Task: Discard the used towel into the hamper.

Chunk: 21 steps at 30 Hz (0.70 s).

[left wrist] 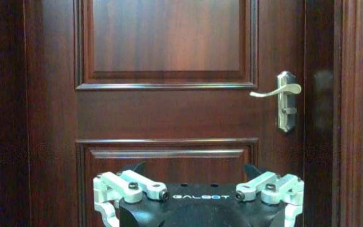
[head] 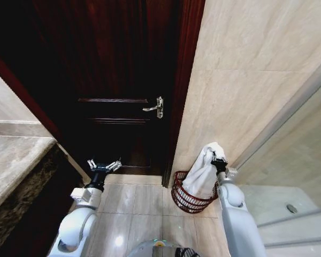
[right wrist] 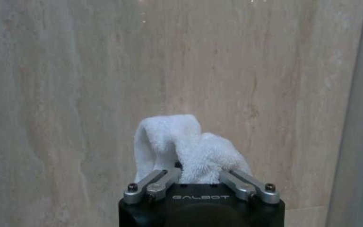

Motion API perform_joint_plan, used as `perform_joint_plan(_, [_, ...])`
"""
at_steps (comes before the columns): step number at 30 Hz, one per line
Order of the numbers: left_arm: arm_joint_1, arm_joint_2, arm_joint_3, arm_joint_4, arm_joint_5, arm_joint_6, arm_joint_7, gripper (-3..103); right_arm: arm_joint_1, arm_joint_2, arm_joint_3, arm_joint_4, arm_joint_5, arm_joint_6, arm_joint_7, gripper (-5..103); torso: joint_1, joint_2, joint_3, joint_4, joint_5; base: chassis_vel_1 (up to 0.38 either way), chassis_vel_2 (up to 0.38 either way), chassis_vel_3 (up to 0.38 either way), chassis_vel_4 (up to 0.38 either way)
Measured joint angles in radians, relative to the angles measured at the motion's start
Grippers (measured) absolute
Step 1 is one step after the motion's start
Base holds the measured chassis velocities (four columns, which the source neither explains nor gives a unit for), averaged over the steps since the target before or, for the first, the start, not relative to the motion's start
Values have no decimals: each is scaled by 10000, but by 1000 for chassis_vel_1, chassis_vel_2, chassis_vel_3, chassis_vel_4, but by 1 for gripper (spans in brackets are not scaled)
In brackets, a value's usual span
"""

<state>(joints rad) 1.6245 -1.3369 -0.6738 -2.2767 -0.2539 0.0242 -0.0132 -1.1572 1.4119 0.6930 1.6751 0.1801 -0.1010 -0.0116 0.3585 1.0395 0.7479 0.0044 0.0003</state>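
Note:
A white towel [head: 204, 172] hangs from my right gripper [head: 218, 160], which is shut on its upper fold; its lower end drapes down into the hamper [head: 185, 198], a reddish-brown openwork basket on the floor against the beige wall. In the right wrist view the towel [right wrist: 185, 149] bunches up between the closed fingers [right wrist: 153, 185] in front of the wall. My left gripper [head: 103, 166] is held open at the left, facing the dark wooden door, with nothing between its fingers [left wrist: 128, 184].
A dark wooden door [head: 112, 80] with a silver lever handle [head: 155, 107] stands straight ahead. A stone counter [head: 13, 160] runs along the left. A glass shower panel [head: 289, 160] and its frame are on the right. Tiled floor [head: 134, 203] lies between.

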Motion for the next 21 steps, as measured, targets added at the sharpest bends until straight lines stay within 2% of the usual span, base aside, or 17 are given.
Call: perform_joint_plan(21, [-38,6,-78,219,-47,-200,63,100,-24,42,-20,266,-29,-140,119,10,-468,-1047,-586,0,-4,0,0,0,0])
